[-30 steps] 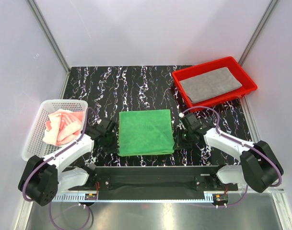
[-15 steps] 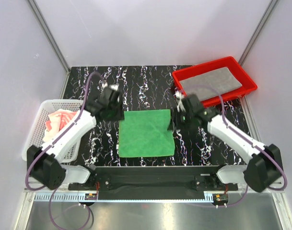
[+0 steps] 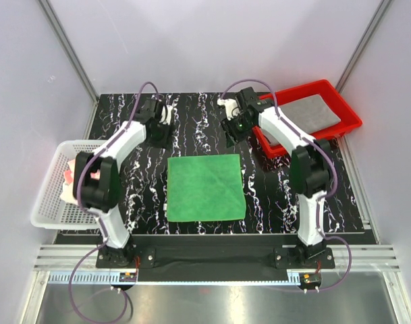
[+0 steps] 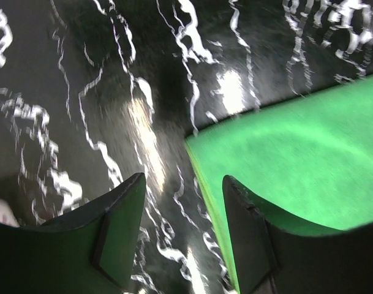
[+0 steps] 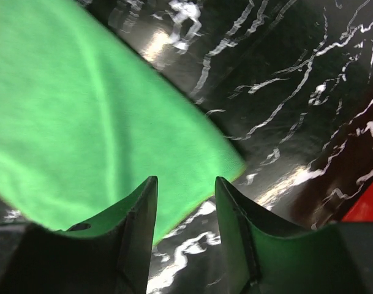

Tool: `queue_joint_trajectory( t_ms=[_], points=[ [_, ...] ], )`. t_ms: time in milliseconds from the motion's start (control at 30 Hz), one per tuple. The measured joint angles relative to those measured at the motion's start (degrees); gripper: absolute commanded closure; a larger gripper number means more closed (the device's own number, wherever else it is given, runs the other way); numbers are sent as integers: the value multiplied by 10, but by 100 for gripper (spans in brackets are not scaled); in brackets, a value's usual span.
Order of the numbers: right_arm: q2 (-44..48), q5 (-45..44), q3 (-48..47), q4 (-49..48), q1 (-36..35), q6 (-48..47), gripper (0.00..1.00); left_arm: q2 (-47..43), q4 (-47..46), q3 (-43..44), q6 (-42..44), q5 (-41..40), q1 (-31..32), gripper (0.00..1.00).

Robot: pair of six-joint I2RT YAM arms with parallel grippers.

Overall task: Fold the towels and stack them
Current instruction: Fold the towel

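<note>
Green towel (image 3: 205, 187) lies flat and square on the black marbled table (image 3: 192, 118), mid-table, nothing on it. Left gripper (image 3: 156, 125) hangs over bare table just beyond the green towel's far-left corner, fingers (image 4: 122, 229) parted, nothing between them; the wrist view shows that corner just off its right finger. Right gripper (image 3: 233, 127) hangs past the green towel's far-right corner, jaws apart, empty, towel edge below them in its wrist view. Grey towel (image 3: 301, 116) lies folded in the red tray (image 3: 353, 121), far-right of the green towel. Pink towel (image 3: 73, 177) sits bunched in the white basket (image 3: 46, 209), left of the green towel, partly hidden by the left arm.
</note>
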State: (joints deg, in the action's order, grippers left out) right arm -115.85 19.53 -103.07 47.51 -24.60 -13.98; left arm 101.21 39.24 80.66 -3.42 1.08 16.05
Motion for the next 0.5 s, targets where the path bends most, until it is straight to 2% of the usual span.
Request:
queue_joint_trajectory(
  t_ms=[200, 300, 500],
  points=[
    [-100, -5, -47, 54, 29, -73, 50, 78, 3, 45, 55, 59, -31, 44],
    [-120, -5, -51, 71, 34, -101, 46, 100, 3, 56, 78, 79, -29, 44],
    [-133, 13, -59, 90, 41, -149, 46, 127, 0, 59, 111, 119, -29, 46]
  ],
)
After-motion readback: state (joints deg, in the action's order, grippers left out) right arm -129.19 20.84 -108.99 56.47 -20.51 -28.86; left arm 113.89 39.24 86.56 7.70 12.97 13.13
